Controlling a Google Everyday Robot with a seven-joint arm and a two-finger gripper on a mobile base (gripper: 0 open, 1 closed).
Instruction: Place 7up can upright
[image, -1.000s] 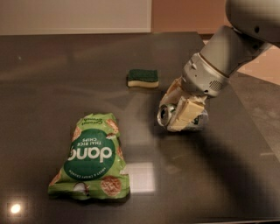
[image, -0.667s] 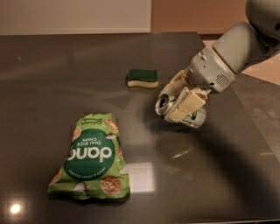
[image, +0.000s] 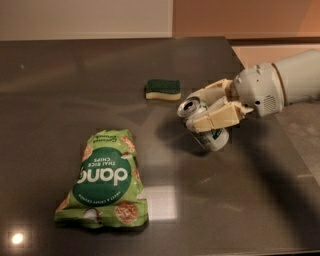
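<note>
Dark grey surface (image: 75, 90) extends under a pale wall, carrying a green-and-yellow sponge (image: 163, 89) toward the far middle and a large green chips bag (image: 104, 180) near the left. The claw (image: 195, 112) reaches in from the right and is clenched across the upper body of the 7up can (image: 214, 138), which sits right of centre, just near and right of the sponge. The can's long axis is tilted, shiny top end leaning left and lower end down-right at or just above the surface; judged from this, standing it up requires rotating the top rightward before release.
</note>
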